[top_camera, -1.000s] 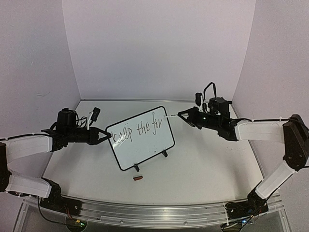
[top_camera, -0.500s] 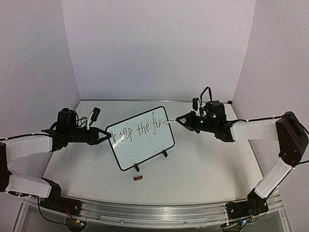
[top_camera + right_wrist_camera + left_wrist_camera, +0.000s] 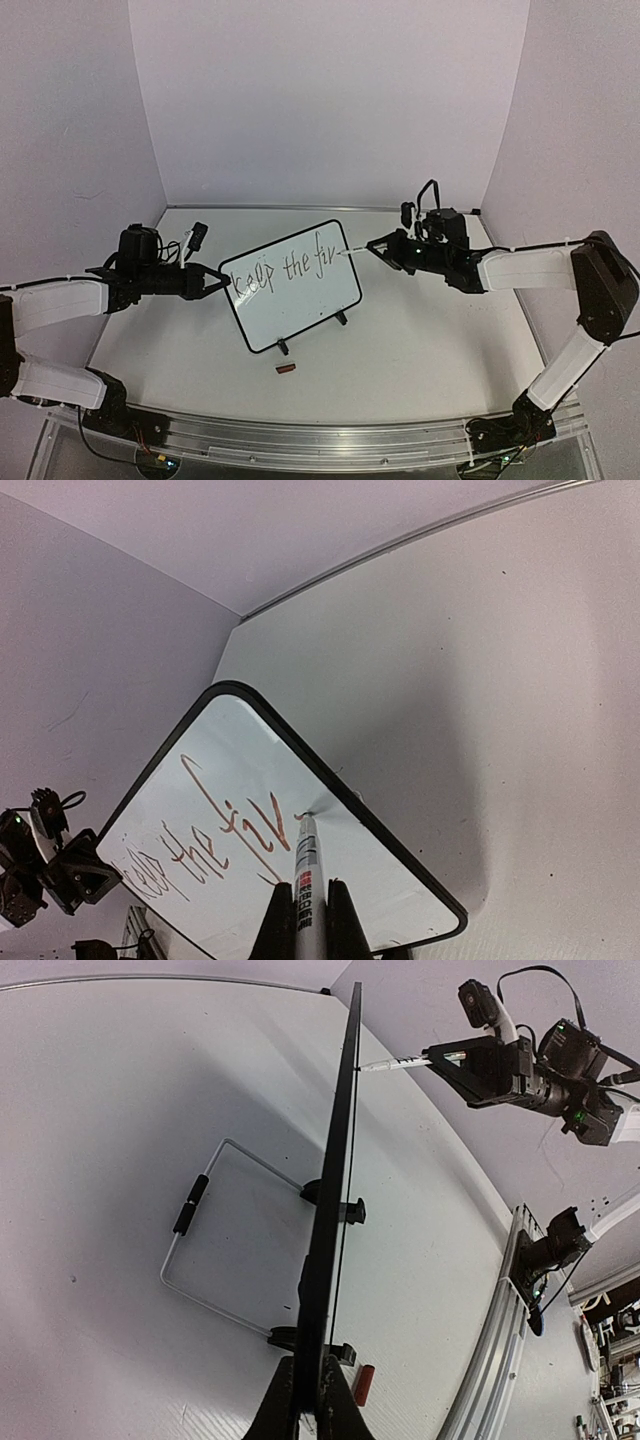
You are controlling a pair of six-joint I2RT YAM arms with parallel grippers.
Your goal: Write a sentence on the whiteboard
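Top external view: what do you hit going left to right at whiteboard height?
left end effector, clamped on the board's left edge → whiteboard → marker, tip at the board's upper right → right end effector, holding the marker

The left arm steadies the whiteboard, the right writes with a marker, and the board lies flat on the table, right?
Not flat: the whiteboard stands up on its feet, as the left wrist view shows. The left end effector steadies it; the right end effector writes with the marker.
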